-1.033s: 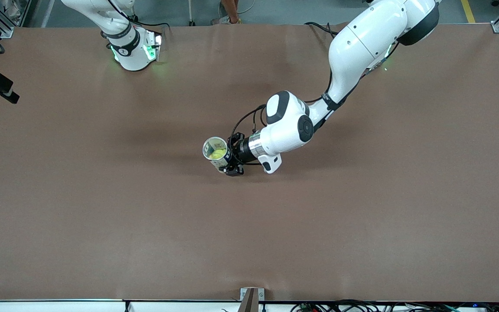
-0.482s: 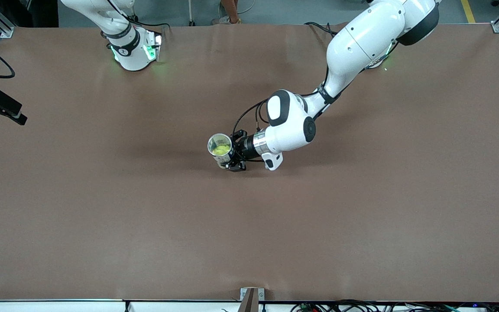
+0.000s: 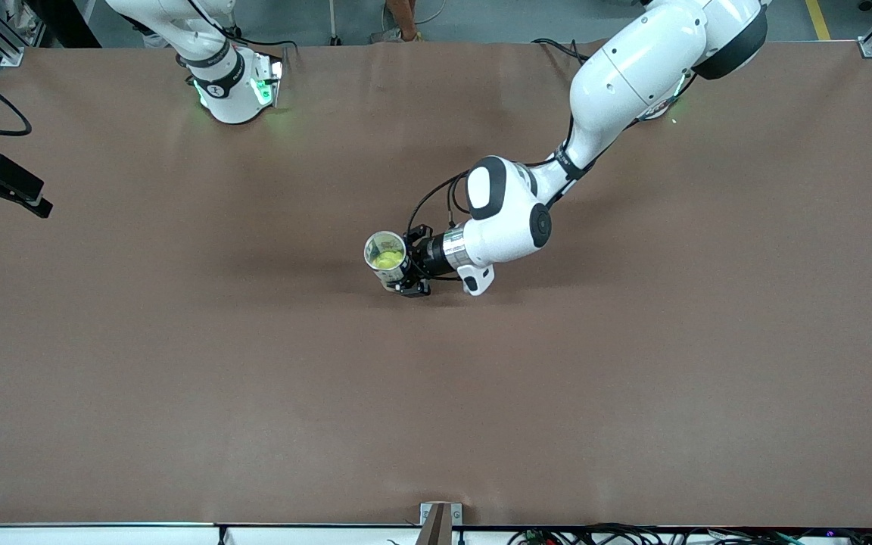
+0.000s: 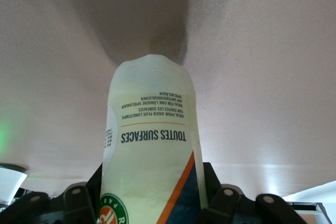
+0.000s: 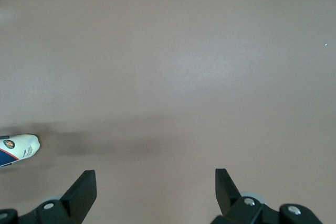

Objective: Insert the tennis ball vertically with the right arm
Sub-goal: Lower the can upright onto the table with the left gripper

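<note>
At the middle of the brown table (image 3: 179, 378), well away from every edge, the left gripper (image 3: 404, 274) clamps a clear tennis-ball can (image 3: 385, 260) from the side, its fingers (image 3: 415, 288) closed tight against the can's wall. The can is held open end up, leaning slightly, and a yellow-green tennis ball (image 3: 387, 261) sits inside it, visible through the round mouth from the high front camera. The left arm (image 3: 618, 83) reaches down to it from its base at the table's top edge.

In the left wrist view the can's printed label (image 4: 152, 145) fills the middle, white with dark lettering and an orange stripe, the gripper's black fingers (image 4: 79, 203) pressed to either side of it; the can's base is held above the table, where a dark shadow spreads away from it.

The right gripper (image 5: 155, 190) hangs with its two fingers (image 5: 81, 190) spread wide and nothing between them, over bare table. Its wrist view catches the can (image 5: 18, 148) well off to one side. In the front view, black hardware (image 3: 1, 185) that looks like this gripper shows at the table edge on the right arm's end. The right arm's base (image 3: 232, 87) stands at the top edge.
</note>
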### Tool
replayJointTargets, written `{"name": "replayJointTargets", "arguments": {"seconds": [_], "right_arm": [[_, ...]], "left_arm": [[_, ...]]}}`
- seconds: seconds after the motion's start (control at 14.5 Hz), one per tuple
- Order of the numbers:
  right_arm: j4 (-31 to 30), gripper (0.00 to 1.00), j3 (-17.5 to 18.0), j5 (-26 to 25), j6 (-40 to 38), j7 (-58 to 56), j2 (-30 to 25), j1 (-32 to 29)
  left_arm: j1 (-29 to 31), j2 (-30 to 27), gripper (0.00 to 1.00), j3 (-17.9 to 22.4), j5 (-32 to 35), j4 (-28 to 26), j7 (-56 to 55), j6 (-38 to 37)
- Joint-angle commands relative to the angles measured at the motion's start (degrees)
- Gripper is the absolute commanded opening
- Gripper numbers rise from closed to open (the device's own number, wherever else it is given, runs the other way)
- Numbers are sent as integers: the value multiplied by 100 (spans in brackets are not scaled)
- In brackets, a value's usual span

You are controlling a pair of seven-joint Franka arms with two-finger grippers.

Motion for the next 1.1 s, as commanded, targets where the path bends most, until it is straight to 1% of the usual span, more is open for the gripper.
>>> {"name": "replayJointTargets", "arguments": {"seconds": [0.0,0.21,0.83,0.9,0.96,1.03], "right_arm": [[-16,100,4,-91,-33,-45,-11,5],[-16,100,4,-91,-33,-45,-11,5],[-16,100,4,-91,-7,-45,-11,14],[-16,100,4,-91,-7,-45,-11,14],[-16,100,4,-91,-15,-45,-11,5],[-16,100,4,-82,-16,-45,-11,5]], "left_arm": [[27,-28,72,-100,-410,-63,427,191],[-26,-19,72,-100,-657,-63,649,236],[-236,122,74,-56,-640,-63,710,464],[-254,131,77,-47,-640,-55,710,473],[-246,122,96,-47,-631,-54,719,473],[-246,113,100,-47,-631,-54,719,473]]}}
